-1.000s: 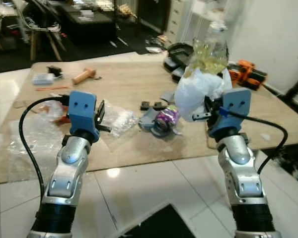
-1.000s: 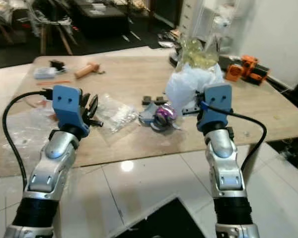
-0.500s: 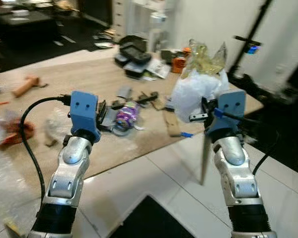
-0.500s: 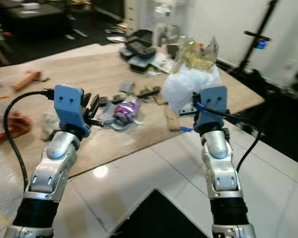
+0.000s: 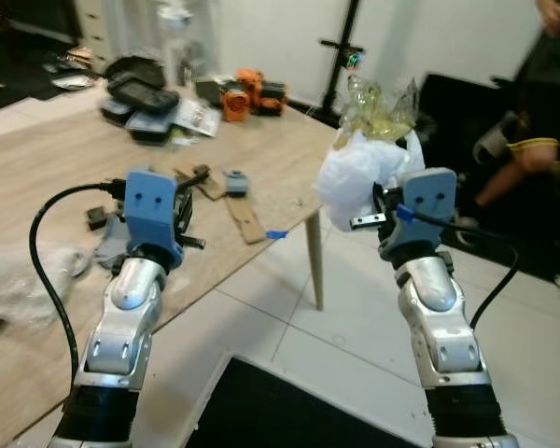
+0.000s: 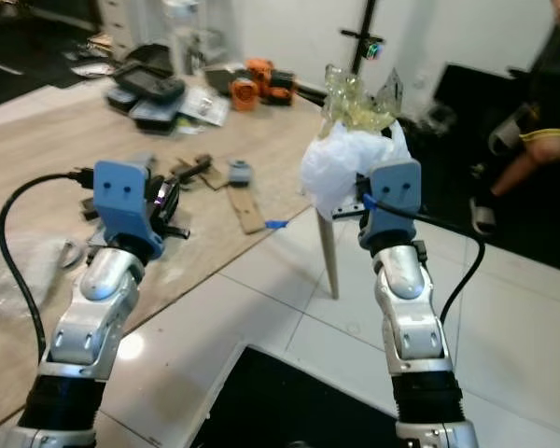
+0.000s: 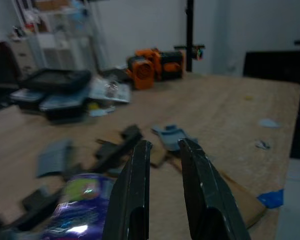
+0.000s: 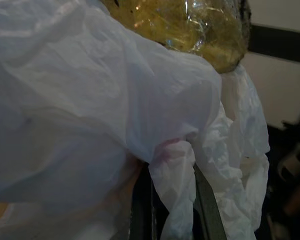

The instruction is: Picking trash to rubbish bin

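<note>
My right gripper (image 5: 371, 213) is shut on a crumpled white plastic bag (image 5: 359, 175), held up in the air past the table's corner. A yellowish clear wrapper (image 5: 377, 108) sits on top of the bag. In the right wrist view the white bag (image 8: 90, 105) bulges over the black fingers (image 8: 206, 210). My left gripper (image 7: 163, 146) is shut with only a narrow slit and holds nothing. It hovers over the wooden table (image 5: 56, 159), above a purple wrapper (image 7: 74, 216) and grey and black scraps (image 7: 112, 152).
Black cases (image 5: 140, 89) and an orange tool (image 5: 250, 93) lie at the table's far side. A person's legs (image 5: 527, 149) are at the right by a dark wall. A black stand (image 5: 341, 56) rises behind the table. A black mat (image 5: 280, 411) lies on the tiled floor.
The camera has swung to the right, so the table has slid to the left of the picture and a person has come into view. Both arms keep their pose; the bag stays gripped.
</note>
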